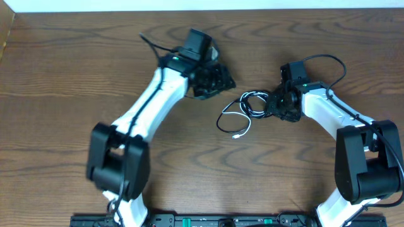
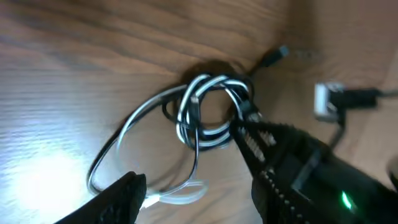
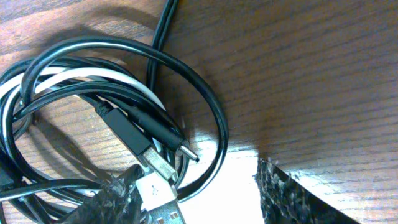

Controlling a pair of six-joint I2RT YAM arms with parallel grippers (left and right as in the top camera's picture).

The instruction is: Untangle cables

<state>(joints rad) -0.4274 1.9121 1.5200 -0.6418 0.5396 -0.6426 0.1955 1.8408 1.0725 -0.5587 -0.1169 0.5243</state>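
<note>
Two grippers (image 1: 222,81) (image 1: 273,104) — one cable tangle (image 1: 252,104)

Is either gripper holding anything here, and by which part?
Nothing appears held. The left gripper is open, apart from the cables. The right gripper has its jaws apart at the tangle, one finger beside the USB plug, not pinching it.

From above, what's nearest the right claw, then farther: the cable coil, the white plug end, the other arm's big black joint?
1. Cable coil, right beside the right gripper.
2. White plug end, left of it, toward the bases.
3. Left arm's big black joint, far left.
</note>
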